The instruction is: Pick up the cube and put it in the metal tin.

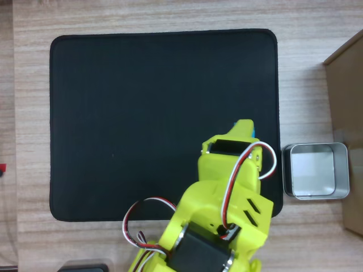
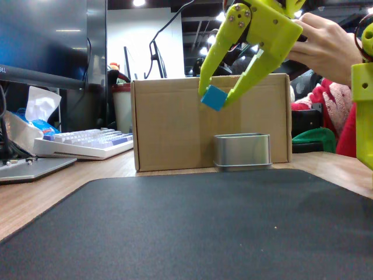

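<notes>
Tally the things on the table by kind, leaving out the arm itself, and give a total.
Cube, cyan-blue, held in the end effector: 1
Metal tin: 1
Cardboard box: 1
Black mat: 1
Keyboard: 1
Monitor: 1
Tissue pack: 1
Total: at least 7

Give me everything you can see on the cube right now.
The cube is small, bright cyan-blue and plain-faced, tilted on a corner. It hangs in the air, pinched between the two yellow-green fingers of the tool, above and slightly left of the metal tin in the fixed view. Overhead, just a blue sliver peeks past the arm.
</notes>
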Tool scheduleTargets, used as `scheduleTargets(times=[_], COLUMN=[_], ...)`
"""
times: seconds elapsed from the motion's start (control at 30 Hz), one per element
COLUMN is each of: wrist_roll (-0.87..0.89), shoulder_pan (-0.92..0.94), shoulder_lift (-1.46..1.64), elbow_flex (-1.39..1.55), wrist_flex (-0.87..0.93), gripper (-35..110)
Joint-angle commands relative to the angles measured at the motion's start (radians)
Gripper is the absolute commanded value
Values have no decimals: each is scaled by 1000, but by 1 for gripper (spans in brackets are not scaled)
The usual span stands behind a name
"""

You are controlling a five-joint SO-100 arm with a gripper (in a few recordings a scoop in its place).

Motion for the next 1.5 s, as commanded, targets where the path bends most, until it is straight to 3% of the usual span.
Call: scheduleTargets(times=[0.0,0.3,0.57,0.8,1.03,1.37,1.47], wrist_roll=[21,275,357,305,330,391,391], shoulder_pan=[60,308,471,462,468,431,405], shoulder_lift=[3,-167,-411,-456,-454,-354,-295], elbow_flex=[-21,-44,-137,-107,-104,-25,-26], wrist_flex=[-12,-150,-310,-357,-359,-397,-422], gripper=[0,0,0,0,23,22,16])
